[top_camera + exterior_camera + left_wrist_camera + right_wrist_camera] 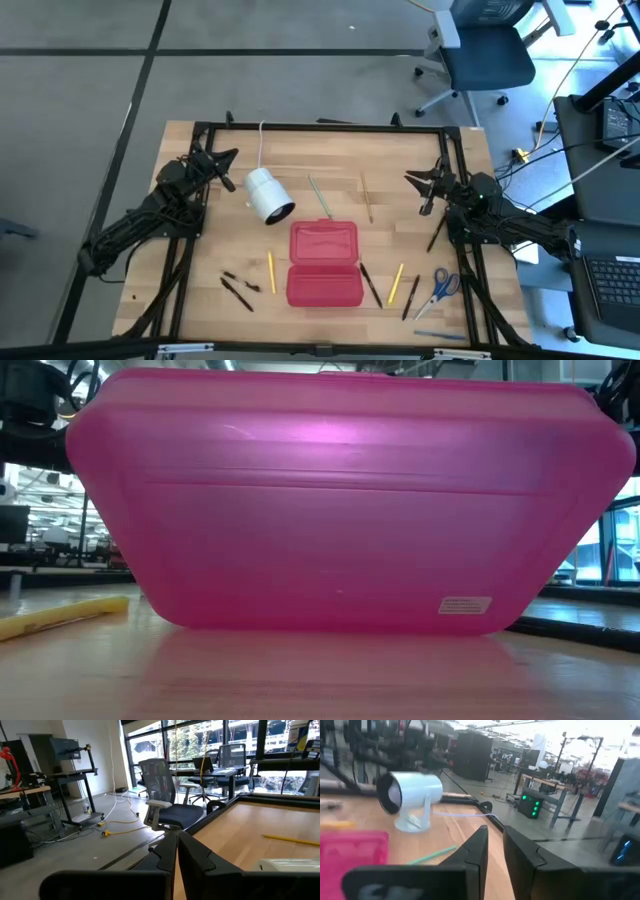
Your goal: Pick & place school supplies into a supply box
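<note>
Red translucent plastic, the supply box (324, 263) lies open near the middle of the table (190, 300), toward its near edge, and looks empty, though its inside is hard to read. Pencils and pens flank it: a yellow pencil (271, 272) just left, black pens (238, 288) farther left, blue-handled scissors (438, 288) to the right. Nothing is picked yet. The left gripper (226, 168) and right gripper (424, 187) hover at the far corners, fingers nearly shut. Next comes opening and descending; the table frame's rails crowd both sides.

Both arms rest folded at the table's far corners, left claw (226, 157) closed and right claw (415, 178) slightly open, both empty.
</note>
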Controlling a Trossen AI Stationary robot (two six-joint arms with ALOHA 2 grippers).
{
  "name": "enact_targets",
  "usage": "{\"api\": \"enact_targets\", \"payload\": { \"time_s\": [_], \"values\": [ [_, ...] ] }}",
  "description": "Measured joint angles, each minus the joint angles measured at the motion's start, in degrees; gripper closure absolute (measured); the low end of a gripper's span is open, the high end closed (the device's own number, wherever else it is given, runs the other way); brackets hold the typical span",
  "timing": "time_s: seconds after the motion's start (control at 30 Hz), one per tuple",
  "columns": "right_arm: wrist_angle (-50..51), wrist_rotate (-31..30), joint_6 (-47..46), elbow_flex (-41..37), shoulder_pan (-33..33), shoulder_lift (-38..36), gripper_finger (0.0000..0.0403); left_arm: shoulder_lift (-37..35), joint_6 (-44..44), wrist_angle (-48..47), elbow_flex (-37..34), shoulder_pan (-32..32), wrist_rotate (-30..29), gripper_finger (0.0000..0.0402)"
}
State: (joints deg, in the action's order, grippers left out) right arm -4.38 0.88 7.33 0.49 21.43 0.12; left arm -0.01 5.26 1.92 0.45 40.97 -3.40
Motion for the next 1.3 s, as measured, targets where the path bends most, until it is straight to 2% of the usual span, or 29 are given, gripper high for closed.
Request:
{"api": "enact_targets", "payload": {
  "time_s": [0.1,0.17,0.4,0.53,0.67,0.8,0.93,1.13,1.3],
  "values": [
    [-0.21,2.45,-11.86,0.0,-0.02,0.01,0.0338,0.0,0.0,0.01,0.02,0.02,0.0,0.0391],
    [-1.06,2.64,-16.66,0.0,-0.02,0.02,0.0338,0.0,0.0,0.02,0.02,0.0,0.0,0.0393],
    [-2.3,2.71,-17.83,0.0,-0.02,0.0,0.0338,0.0,0.0,0.0,0.02,0.0,0.0,0.0391],
    [-2.01,4.95,-25.83,0.12,-0.02,0.09,0.0338,0.0,0.0,0.01,0.01,0.01,0.0,0.0389],
    [9.55,3.47,-31.64,5.5,-0.03,1.78,0.0342,0.0,0.0,0.01,0.02,0.0,0.0,0.0392],
    [23.86,-2.15,-33.78,14.68,0.0,7.9,0.0361,0.0,0.0,0.0,0.02,0.02,0.0,0.0393],
    [30.96,-2.61,-36.04,23.45,0.0,16.63,0.0379,0.0,0.0,0.02,0.02,0.0,0.0,0.039],
    [41.91,1.17,-41.8,34.14,-0.02,32.19,0.0396,0.0,0.0,0.02,0.02,0.0,-0.01,0.0391],
    [53.0,4.18,-44.71,39.87,-0.03,43.42,0.0383,0.0,0.0,0.04,0.02,0.0,-0.07,0.0393]
  ]
}}
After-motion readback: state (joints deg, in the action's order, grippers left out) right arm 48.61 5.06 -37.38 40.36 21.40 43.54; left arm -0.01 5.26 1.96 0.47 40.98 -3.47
